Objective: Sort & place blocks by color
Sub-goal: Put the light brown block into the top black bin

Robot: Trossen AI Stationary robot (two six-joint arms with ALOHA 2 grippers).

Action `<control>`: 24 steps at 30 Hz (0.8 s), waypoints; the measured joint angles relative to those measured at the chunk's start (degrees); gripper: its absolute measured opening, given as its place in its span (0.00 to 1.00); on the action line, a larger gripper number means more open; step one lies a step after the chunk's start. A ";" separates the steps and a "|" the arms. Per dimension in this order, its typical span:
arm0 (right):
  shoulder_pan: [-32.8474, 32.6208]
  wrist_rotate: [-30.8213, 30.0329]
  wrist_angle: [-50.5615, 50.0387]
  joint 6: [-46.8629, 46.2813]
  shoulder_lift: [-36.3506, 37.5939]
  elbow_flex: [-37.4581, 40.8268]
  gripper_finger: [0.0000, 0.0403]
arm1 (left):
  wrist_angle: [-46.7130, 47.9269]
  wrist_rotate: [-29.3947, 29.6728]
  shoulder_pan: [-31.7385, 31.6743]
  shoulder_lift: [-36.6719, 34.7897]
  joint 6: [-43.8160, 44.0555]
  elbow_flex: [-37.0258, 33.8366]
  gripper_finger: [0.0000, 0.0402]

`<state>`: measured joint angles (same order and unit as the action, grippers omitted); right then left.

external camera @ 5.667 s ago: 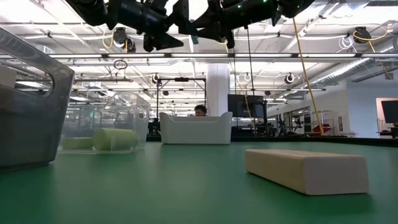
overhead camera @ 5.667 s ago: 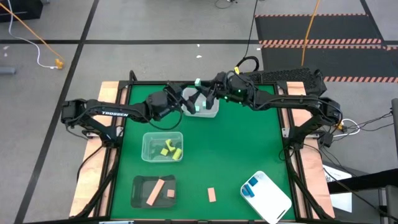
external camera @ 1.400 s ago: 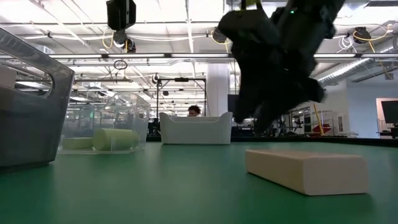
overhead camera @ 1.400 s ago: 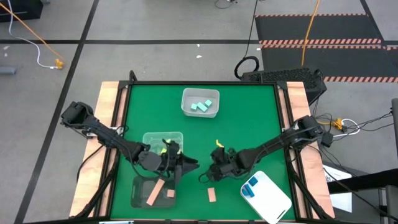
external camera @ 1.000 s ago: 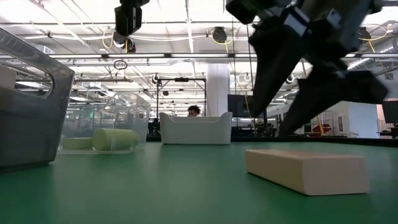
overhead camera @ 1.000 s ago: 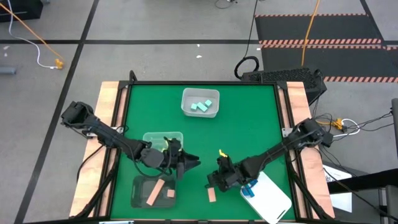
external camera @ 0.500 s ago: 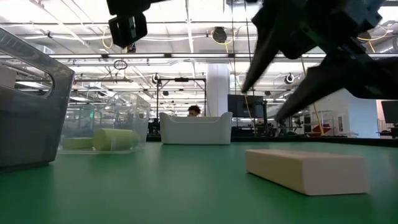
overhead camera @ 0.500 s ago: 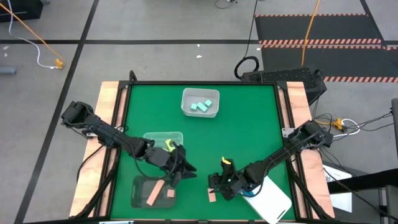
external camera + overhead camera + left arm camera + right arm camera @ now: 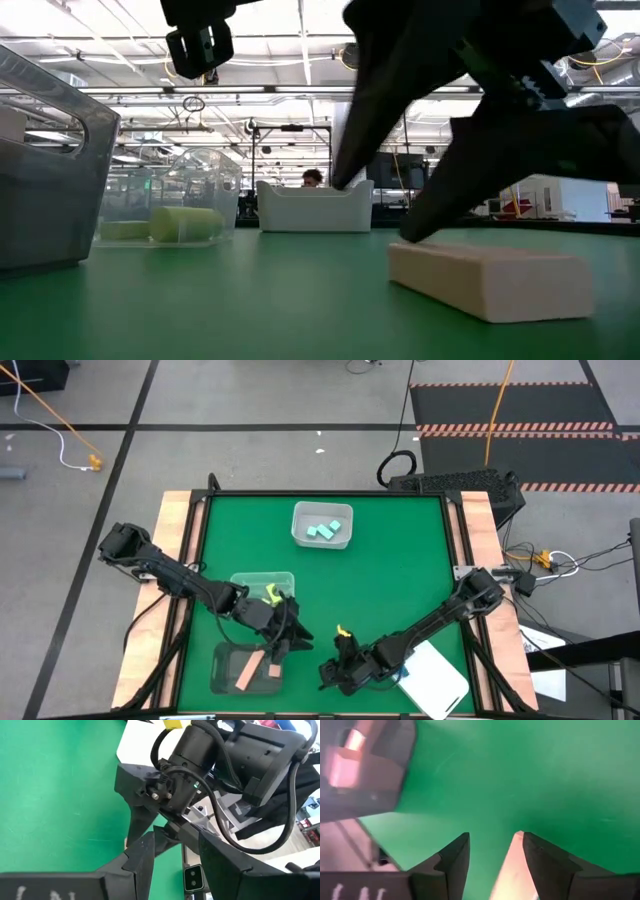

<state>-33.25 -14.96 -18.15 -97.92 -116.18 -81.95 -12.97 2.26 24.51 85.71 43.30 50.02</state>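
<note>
Near the green desk's (image 9: 400, 570) front edge, the left gripper (image 9: 288, 642) hovers, fingers parted and empty, just right of the dark tray (image 9: 228, 663) holding tan-pink blocks. Right of it, the right gripper's (image 9: 333, 675) spread fingers straddle a pale tan-pink rectangular bar (image 9: 488, 277) lying flat.

The green table (image 9: 400, 570) carries 3 trays (image 9: 322, 525) and 1 loose tan-pink bar (image 9: 488, 279).
</note>
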 joint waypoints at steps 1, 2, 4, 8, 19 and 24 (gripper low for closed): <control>0.10 -0.03 -1.95 0.80 -0.02 -0.75 0.44 | 0.00 -0.01 0.00 0.00 -0.32 0.00 0.38; 0.22 0.00 -4.01 1.56 0.00 -1.42 0.43 | -0.01 0.01 0.00 0.00 -0.73 0.00 0.38; 0.47 -0.35 -7.00 2.96 0.71 -2.16 0.41 | -0.05 0.04 -0.01 0.00 -1.22 0.00 0.38; 0.54 -1.77 -8.30 4.59 3.12 -2.70 0.37 | -0.11 0.09 -0.02 0.00 -1.21 0.00 0.38; 0.13 -0.26 -14.91 2.46 2.55 -2.67 0.36 | -0.05 0.02 0.00 0.00 -0.82 0.00 0.38; 0.12 0.24 -12.69 2.54 2.41 -2.67 0.36 | -0.07 -0.09 -0.01 0.00 -0.82 0.00 0.38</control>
<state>-33.12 -14.72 -30.84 -95.37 -113.77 -84.62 -13.04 2.17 24.50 85.71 42.48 50.02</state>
